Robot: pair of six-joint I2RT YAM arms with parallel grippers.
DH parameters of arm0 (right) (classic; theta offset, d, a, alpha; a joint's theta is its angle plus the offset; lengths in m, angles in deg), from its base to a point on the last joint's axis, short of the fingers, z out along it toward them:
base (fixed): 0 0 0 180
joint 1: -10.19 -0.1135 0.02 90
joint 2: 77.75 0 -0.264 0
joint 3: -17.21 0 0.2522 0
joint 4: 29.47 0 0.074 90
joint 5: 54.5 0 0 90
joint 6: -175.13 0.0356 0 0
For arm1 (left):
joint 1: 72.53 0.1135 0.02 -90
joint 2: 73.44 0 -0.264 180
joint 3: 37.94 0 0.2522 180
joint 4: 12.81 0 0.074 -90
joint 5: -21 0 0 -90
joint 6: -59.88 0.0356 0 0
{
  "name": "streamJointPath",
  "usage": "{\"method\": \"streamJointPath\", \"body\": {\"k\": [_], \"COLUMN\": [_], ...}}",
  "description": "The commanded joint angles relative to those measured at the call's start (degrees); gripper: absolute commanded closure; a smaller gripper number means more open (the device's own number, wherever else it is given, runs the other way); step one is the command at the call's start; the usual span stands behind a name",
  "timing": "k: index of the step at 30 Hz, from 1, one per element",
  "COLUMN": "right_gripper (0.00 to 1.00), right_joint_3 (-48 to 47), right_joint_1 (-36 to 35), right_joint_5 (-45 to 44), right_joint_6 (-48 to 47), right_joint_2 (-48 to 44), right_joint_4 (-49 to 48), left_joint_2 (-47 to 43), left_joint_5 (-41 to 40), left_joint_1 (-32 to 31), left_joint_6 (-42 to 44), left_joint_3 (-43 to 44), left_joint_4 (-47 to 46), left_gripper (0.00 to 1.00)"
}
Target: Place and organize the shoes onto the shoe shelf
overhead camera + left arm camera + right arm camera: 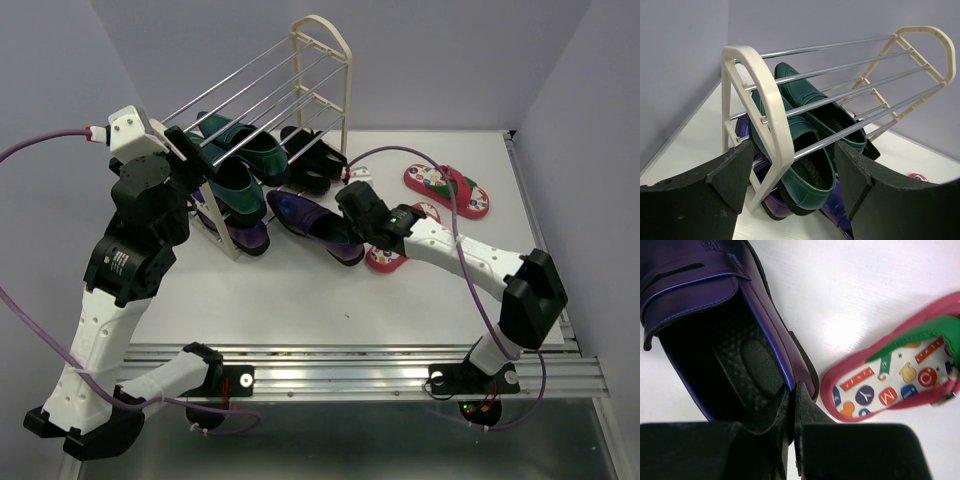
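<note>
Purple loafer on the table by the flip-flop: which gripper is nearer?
Right. The right gripper is at the purple loafer's heel, jaws shut on its rim. The left gripper is over at the shoe shelf's end frame, jaws open, well away from it.

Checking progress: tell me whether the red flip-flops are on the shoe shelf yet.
No, both red flip-flops lie on the white table, to the right of the shoe shelf.

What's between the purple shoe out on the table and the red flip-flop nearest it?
Just bare white table between purple loafer and flip-flop, seen in the right wrist view.
</note>
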Motion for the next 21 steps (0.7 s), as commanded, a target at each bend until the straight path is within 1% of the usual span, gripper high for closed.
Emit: {"method": "streamJointPath", "body": {"k": [1,6,10,21], "right_gripper": [0.99,0.99,0.99,0.99], "right_joint_3": [-6.92,-11.40,-14.92,-24.06], "right_joint_1": [0.36,0.88,0.88,0.88], "right_joint_5": [-1.66,-0.69,-0.08,2.12], "right_joint_6": [-0.14,-0.23,-0.14,-1.55], "right_joint_2": [2.86,6.72,11.03,18.51], "right_joint_4": [-10.61,-14.48,-15.97,-19.05], "left_joint_2": [-0.66,-0.84,-0.92,-1.28], "left_joint_5": [-0.36,-1.06,-1.41,-1.94], "left_joint_1": [-0.10,-0.11,-0.11,-0.11], "left_joint_6": [0.77,0.59,0.68,0.33], "left_joint_3": [0.60,1.04,1.57,2.36], "left_joint_4": [-1.81,-0.93,-0.50,0.91], "left_gripper": [0.24,0.24,0.24,0.24]}}
